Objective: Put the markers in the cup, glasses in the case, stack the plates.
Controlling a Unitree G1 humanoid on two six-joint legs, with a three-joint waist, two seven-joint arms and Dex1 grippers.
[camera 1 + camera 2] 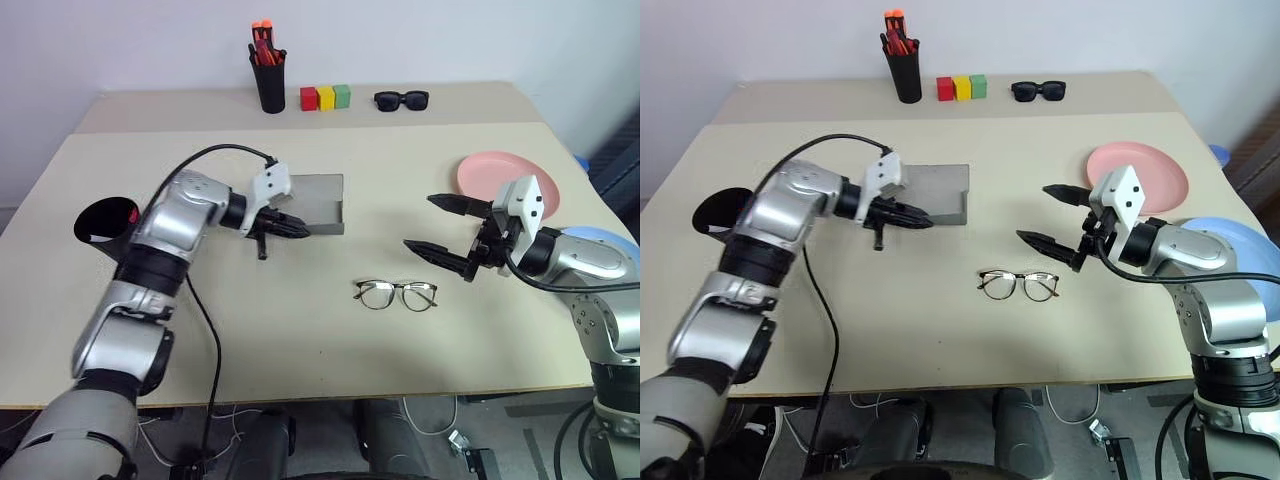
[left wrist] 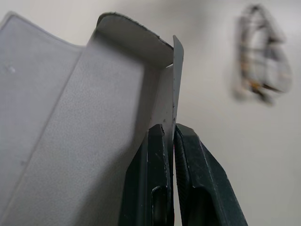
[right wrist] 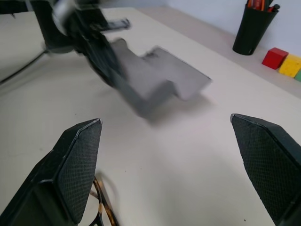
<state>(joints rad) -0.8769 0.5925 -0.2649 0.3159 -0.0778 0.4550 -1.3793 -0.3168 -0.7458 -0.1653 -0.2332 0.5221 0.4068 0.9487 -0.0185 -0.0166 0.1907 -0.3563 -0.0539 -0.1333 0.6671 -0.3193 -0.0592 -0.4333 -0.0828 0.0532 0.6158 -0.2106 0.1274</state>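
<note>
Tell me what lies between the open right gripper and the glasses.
Nothing: in the left eye view bare tabletop separates the right gripper from the glasses, which lie just below and left of its fingertips, untouched.

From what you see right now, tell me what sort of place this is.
Probably a lab or office test bench: a plain table against a bare wall, set with staged props such as colored blocks and a pen holder, and loose cables on the floor.

Your two arms reach in toward each other over the table.
Your left gripper [image 1: 292,227] is pinched closed, angled down to the right; your right gripper [image 1: 438,224] is spread wide, held level, pointing left.
</note>
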